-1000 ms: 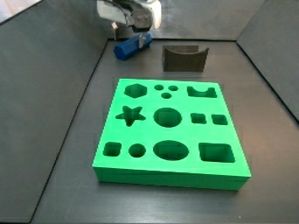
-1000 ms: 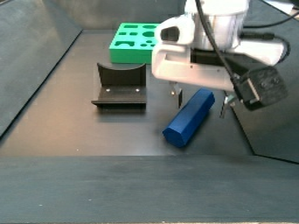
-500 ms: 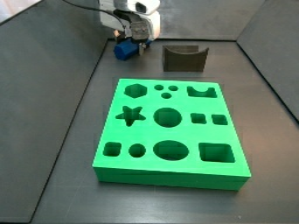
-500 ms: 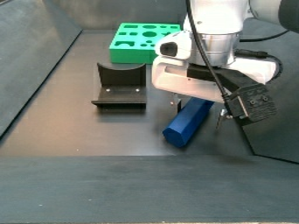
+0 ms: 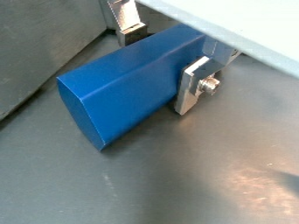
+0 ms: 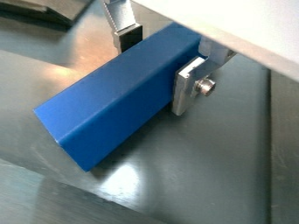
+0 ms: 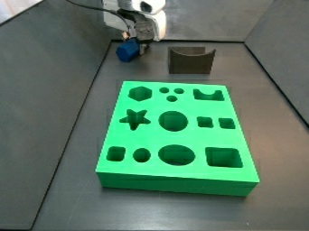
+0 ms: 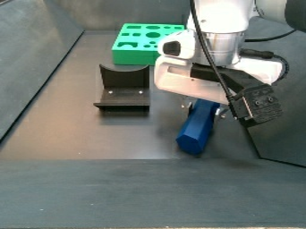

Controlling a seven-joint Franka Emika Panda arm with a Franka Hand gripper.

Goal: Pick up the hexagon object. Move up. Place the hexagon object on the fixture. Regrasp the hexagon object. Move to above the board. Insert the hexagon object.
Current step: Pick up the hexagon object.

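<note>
The gripper (image 5: 163,54) was seen low over the dark floor, well apart from the board (image 7: 176,136), with the hexagon object (image 5: 128,90) lying between its 2 fingers (image 6: 190,86). In both wrist views the silver plates were set against opposite faces of the blue rod, so the jaws appeared closed on it. The grasp was judged to be the step in hand. For a clean lift, the rod was best gripped squarely on 2 flat faces, near its middle, and raised straight up before being carried to the fixture (image 8: 123,88).
</note>
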